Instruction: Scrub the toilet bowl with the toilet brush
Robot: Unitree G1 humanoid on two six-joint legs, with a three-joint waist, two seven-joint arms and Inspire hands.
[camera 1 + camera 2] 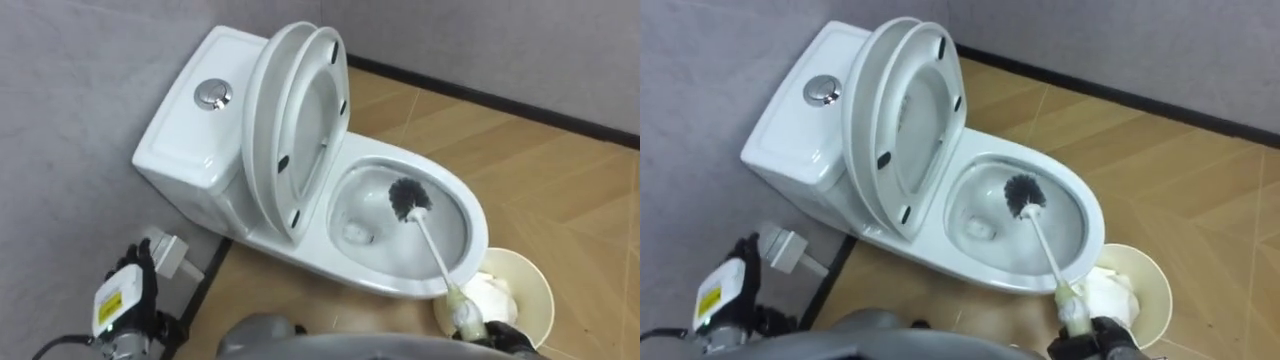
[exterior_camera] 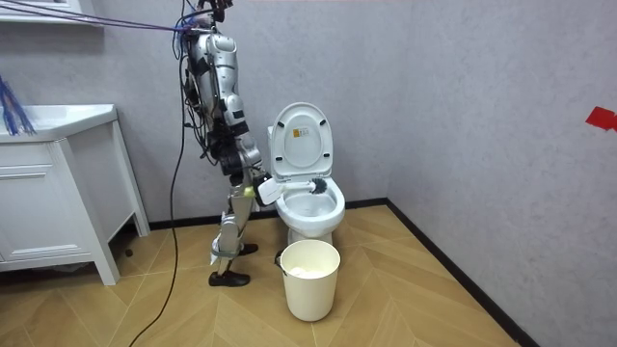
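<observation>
We see a white toilet (image 1: pixel 470 215) with its seat and lid (image 1: pixel 295 120) both raised and leaning back toward the tank (image 1: pixel 185 150), which has a round chrome flush button (image 1: pixel 213 94) on top. The brush (image 1: pixel 432 245) is held over the open bowl. Its dark round bristle head (image 1: pixel 408 198) is held up away from the drain, and its thin white shaft crosses the front rim to a pale handle.

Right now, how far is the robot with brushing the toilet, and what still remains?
Done: the lid and seat are raised, and the brush is already over the bowl. In hand: the right robot hand grips its handle. The left robot hand hangs idle. Left: probably scrubbing around the bowl, then lifting the brush out.
</observation>
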